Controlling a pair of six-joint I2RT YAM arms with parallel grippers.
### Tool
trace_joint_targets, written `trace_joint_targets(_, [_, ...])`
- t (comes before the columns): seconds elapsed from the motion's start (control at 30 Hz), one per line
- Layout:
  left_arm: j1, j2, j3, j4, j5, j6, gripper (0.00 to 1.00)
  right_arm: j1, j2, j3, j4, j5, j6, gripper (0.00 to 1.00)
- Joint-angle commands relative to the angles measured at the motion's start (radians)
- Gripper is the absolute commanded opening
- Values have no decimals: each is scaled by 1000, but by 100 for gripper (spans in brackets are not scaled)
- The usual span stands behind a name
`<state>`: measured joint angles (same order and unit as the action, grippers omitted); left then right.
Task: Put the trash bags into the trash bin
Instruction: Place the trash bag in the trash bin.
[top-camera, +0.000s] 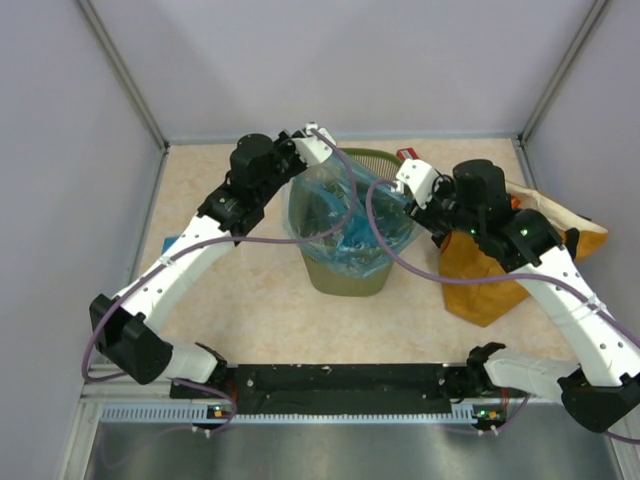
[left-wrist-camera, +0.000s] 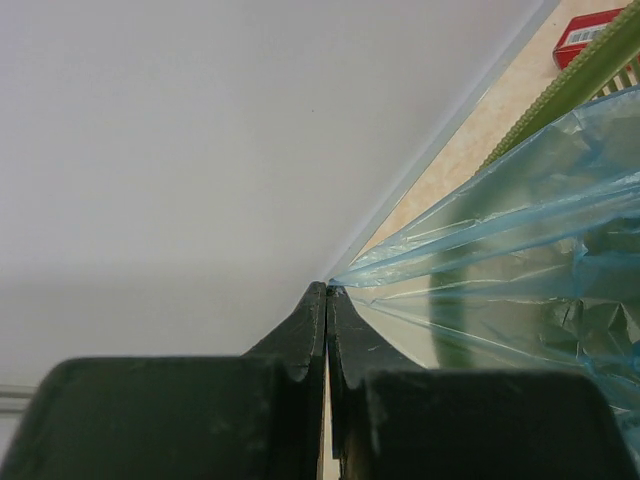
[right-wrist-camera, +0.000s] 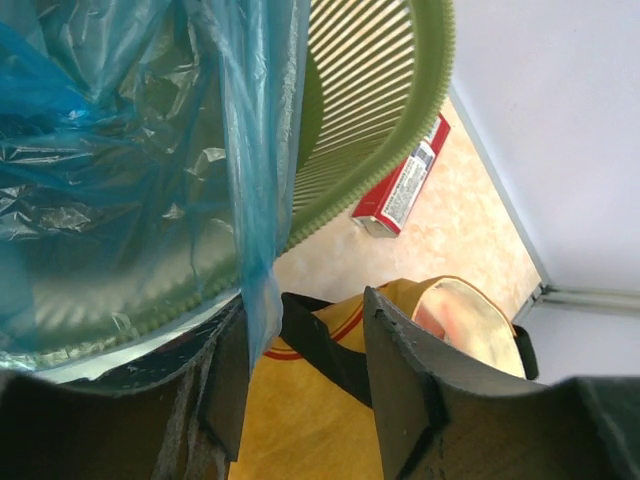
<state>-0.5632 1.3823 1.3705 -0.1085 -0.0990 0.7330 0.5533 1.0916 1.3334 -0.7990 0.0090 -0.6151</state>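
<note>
The olive-green trash bin (top-camera: 347, 272) stands mid-table with a big crinkly light-blue trash bag (top-camera: 338, 222) spread in its mouth. My left gripper (top-camera: 318, 135) is at the bin's far-left rim. In the left wrist view it (left-wrist-camera: 328, 290) is shut, pinching the bag's edge (left-wrist-camera: 345, 275) at its tips, and the film (left-wrist-camera: 520, 230) stretches away taut. My right gripper (top-camera: 398, 192) is at the right rim. In its view the jaws (right-wrist-camera: 306, 300) stand apart, and a strip of bag film (right-wrist-camera: 262, 290) hangs against the left finger (right-wrist-camera: 225, 380).
A mustard-orange sack (top-camera: 492, 270) with black handles (right-wrist-camera: 320, 345) lies right of the bin, directly under my right gripper. A flat red box (top-camera: 408, 155) lies behind the bin. A small flat light-blue piece (top-camera: 172, 243) shows beside my left arm. Grey walls enclose the table.
</note>
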Motion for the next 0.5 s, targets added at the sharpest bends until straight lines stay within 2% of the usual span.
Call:
trace_joint_targets(0.0, [9,15,-7,101,-25,-27,0,-15,4,82,50,32,28,42])
trace_joint_targets(0.07, [9,23,-10,142,-33,-37,0,-18,10,93,55,37,34,35])
trace_joint_targets(0.27, [14,37,-5,147,-24,-52,0,-26,37,104,73,39,43,24])
trace_joint_targets(0.47, [16,53,-5,145,-21,-58,0,-52,76,105,112,42,55,1])
